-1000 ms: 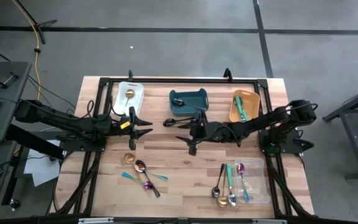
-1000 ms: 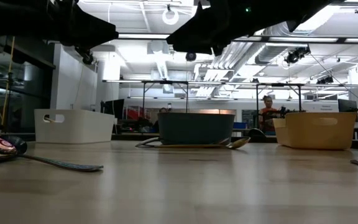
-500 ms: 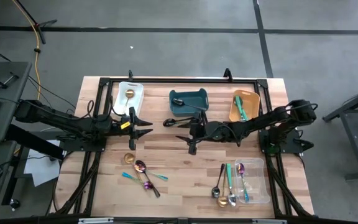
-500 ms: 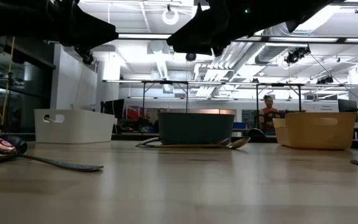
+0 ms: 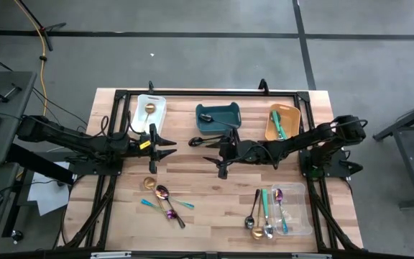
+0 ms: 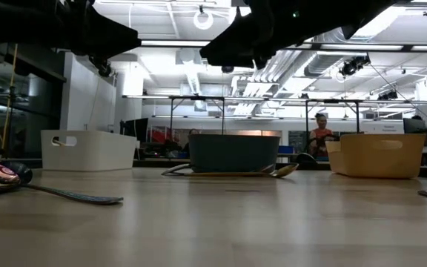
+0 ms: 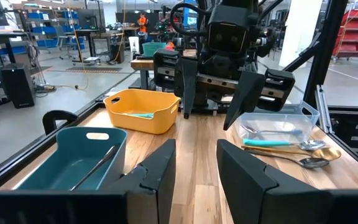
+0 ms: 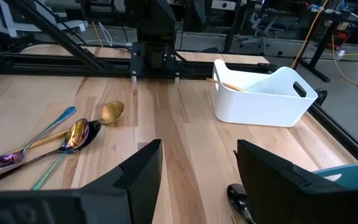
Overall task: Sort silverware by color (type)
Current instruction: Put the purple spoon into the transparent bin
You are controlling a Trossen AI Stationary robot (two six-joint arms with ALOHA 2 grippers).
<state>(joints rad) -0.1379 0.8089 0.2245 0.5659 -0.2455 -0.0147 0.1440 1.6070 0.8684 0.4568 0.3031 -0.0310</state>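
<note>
Silverware lies in two loose groups: purple, gold and teal-handled spoons at the near left, and several spoons beside and in the clear bin. A gold spoon lies in the white bin, a black one in the teal bin, and a teal-handled piece in the orange bin. A dark spoon rests flat on the table in front of the teal bin. My left gripper hovers open at mid-table left. My right gripper hovers open facing it, above the dark spoon.
A black frame runs around the table edge. The three coloured bins stand in a row along the far side. Bare wood lies between the two spoon groups. People show in the room beyond the table.
</note>
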